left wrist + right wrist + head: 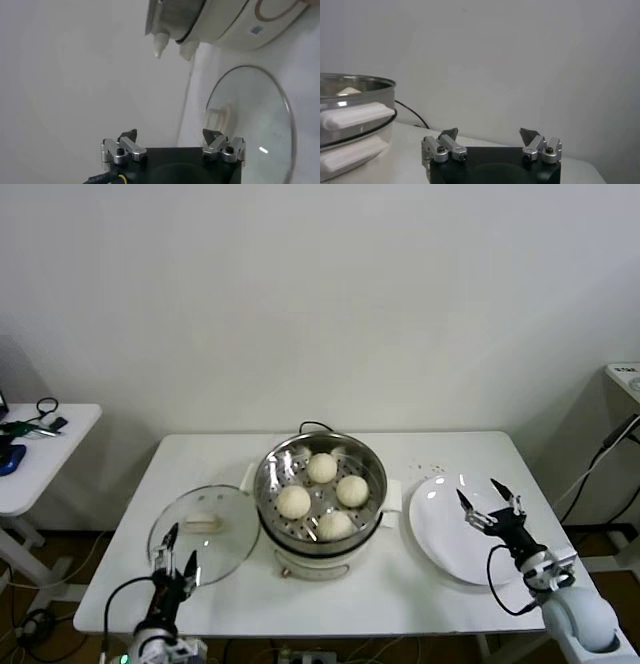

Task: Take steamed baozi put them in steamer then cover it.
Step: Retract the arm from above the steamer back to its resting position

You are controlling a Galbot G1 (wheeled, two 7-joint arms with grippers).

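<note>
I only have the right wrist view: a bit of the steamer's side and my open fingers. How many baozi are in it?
Observer: Four steamed baozi sit on the tray inside the steamer, as the head view shows.
Operator: Is the cover on?
Observer: No. The cover lies flat on the table on the steamer's left side.
Operator: Where is the left gripper?
Observer: The left gripper is open at the cover's near edge, holding nothing.
Operator: And what is under my right gripper?
Observer: The right gripper hovers open over an empty white plate to the right of the steamer.
</note>
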